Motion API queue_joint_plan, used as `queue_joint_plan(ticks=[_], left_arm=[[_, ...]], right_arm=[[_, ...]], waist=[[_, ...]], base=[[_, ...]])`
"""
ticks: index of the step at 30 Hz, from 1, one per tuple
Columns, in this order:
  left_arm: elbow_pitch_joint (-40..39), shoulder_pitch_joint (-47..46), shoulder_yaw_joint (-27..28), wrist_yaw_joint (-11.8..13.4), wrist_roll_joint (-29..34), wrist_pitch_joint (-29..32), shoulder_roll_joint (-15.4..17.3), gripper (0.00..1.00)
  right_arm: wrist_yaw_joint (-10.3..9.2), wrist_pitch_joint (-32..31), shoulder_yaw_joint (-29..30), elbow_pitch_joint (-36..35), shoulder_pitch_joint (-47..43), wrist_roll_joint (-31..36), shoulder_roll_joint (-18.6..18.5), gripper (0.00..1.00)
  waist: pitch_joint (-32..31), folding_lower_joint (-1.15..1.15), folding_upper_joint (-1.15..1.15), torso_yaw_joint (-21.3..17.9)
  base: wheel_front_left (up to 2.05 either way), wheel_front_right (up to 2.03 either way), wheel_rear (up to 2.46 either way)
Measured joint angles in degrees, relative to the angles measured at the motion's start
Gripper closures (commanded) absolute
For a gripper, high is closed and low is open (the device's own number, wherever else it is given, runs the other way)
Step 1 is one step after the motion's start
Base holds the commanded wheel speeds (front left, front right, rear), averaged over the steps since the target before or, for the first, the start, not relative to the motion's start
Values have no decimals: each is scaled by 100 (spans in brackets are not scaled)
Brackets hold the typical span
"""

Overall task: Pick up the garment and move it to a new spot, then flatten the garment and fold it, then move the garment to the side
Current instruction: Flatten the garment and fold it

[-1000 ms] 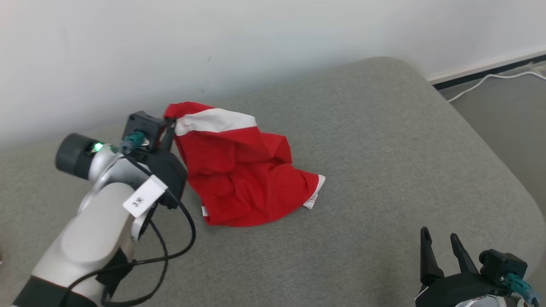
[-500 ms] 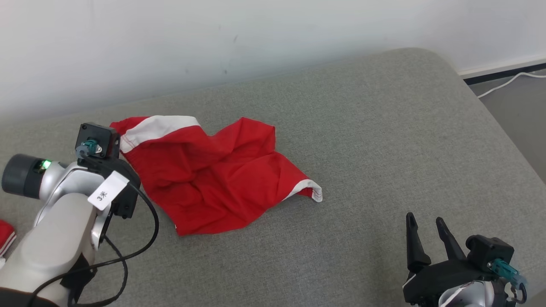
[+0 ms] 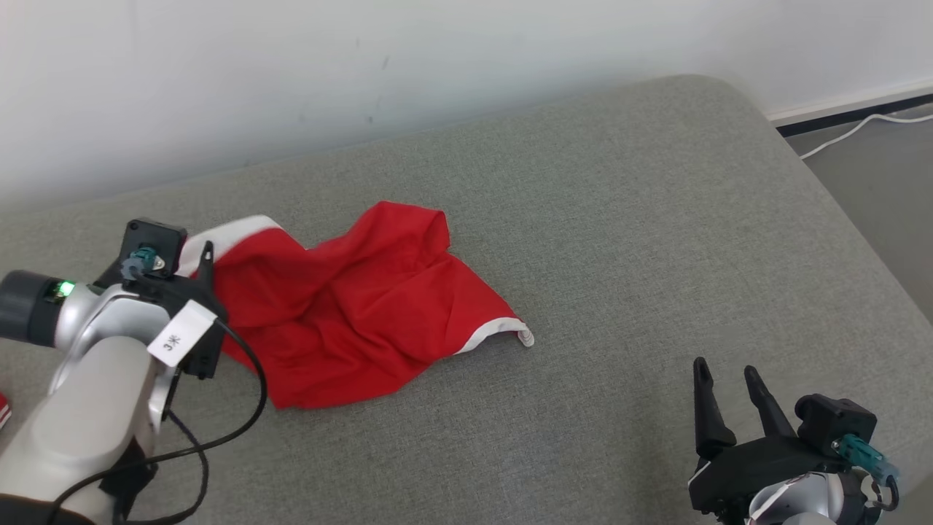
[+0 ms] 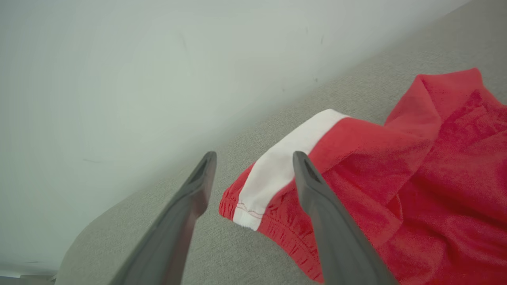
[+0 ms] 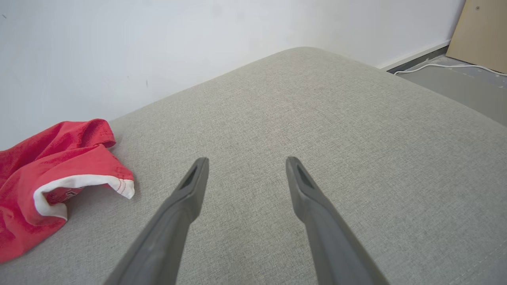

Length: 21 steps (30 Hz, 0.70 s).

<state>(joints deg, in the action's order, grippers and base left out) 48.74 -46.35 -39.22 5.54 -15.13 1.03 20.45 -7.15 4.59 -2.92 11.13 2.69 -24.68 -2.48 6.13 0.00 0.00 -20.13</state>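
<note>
One step judged as closing: moving to a new spot. Observing grey cushion (image 3: 619,219) bearing red garment (image 3: 350,313), crumpled, towards its left. Finding left gripper (image 4: 253,156) spread wide over a white-banded corner, clamping nothing. Finding right gripper (image 3: 725,368) likewise spread, empty, well apart. Next calling for pinching edges and pulling flat. Reading "3米" on left-arm tag (image 3: 181,337).

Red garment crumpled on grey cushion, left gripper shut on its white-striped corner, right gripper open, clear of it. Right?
No: the left gripper is open, fingers spread, not clamping the white-striped corner of the garment, per the left wrist view. Rest holds.
</note>
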Motion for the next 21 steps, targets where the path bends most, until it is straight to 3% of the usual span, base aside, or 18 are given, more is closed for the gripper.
queue_joint_plan(ticks=[9,15,21], left_arm=[[-101,90,120,5,-125,-477,-221,0],[-890,306,584,-57,-680,-1579,-461,0],[-1689,682,755,-69,-809,-1659,-583,0]], right_arm=[[0,14,166,49,-15,11,-5,0],[0,154,268,-11,-2,109,-93,0],[0,260,335,-126,7,109,-124,0]], waist=[[-131,0,0,182],[-245,0,0,396],[-369,0,0,624]], base=[[0,0,0],[0,0,0],[0,0,0]])
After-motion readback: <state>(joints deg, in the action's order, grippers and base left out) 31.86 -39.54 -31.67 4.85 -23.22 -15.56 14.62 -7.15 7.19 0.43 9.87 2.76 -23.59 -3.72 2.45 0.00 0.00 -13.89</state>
